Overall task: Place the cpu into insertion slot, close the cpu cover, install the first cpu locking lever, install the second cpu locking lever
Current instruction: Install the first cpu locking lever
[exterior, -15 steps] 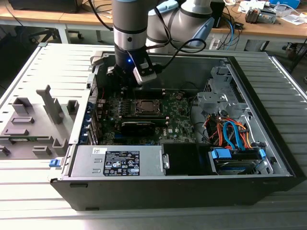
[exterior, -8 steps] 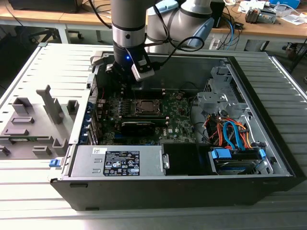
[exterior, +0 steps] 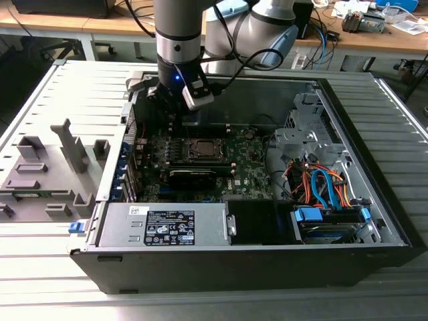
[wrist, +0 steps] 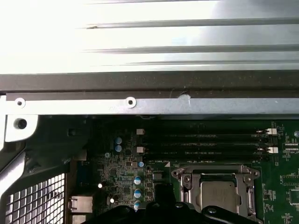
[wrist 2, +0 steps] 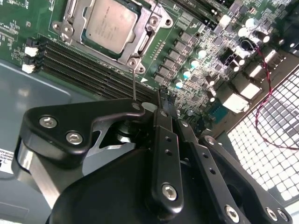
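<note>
The cpu lies flat in the insertion slot, its pale metal face up. The silvery cpu cover is folded down around it. A thin locking lever sticks out from the socket's corner toward my gripper. The gripper is shut, its tip close beside the lever's free end with nothing between the fingers. In the exterior view the gripper hangs over the board at the back left of the socket. The first wrist view shows the cpu and the cover.
The open computer case lies on a slatted table. A black graphics card sits just in front of the socket, memory slots run beside it. The power supply and cabled drive bays fill the near side. A grey fixture stands on the exterior view's left.
</note>
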